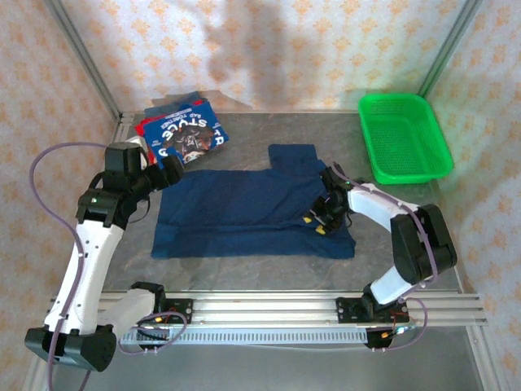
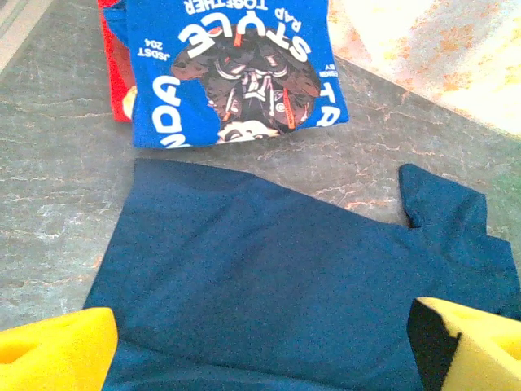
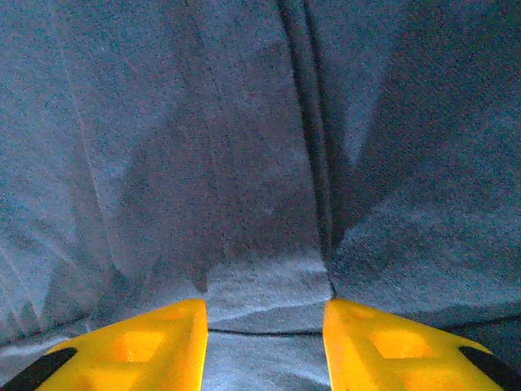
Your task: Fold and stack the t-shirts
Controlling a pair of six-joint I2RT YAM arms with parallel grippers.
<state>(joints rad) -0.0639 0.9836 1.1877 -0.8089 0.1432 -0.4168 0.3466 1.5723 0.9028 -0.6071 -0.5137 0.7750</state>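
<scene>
Where the right arm's wrist bends down over the dark navy t-shirt (image 1: 244, 216), it hides the cloth's right edge in the overhead view. The right tool (image 1: 319, 221) reads there as a dark bulk with yellow flecks. Its own camera is clearer: two yellow fingertips (image 3: 138, 346) stand about half apart, pressed onto navy fabric with a puckered ridge between them. Whether they have pinched it, I cannot tell.

The left tool (image 1: 172, 167) hovers at the shirt's upper left corner, spread wide and holding nothing. Its yellow fingers (image 2: 57, 350) are cut off at the bottom corners of the wrist picture.

The navy shirt lies flat at mid-frame, one short sleeve pointing toward the top. Just beyond it, upper left, a folded blue t-shirt (image 1: 191, 138) with white lettering and a cartoon print lies on a red t-shirt (image 1: 146, 126) that is mostly covered. The lettering is upside down and clipped at the top edge of the left wrist view.

All of this rests on a grey marbled bench (image 1: 244, 273). A green mesh basket (image 1: 404, 134) sits upper right, well apart from the shirts. An aluminium rail (image 1: 269, 309) crosses the bottom, and cream wallpaper (image 1: 269, 49) with small orange motifs closes the back, between metal frame posts.
</scene>
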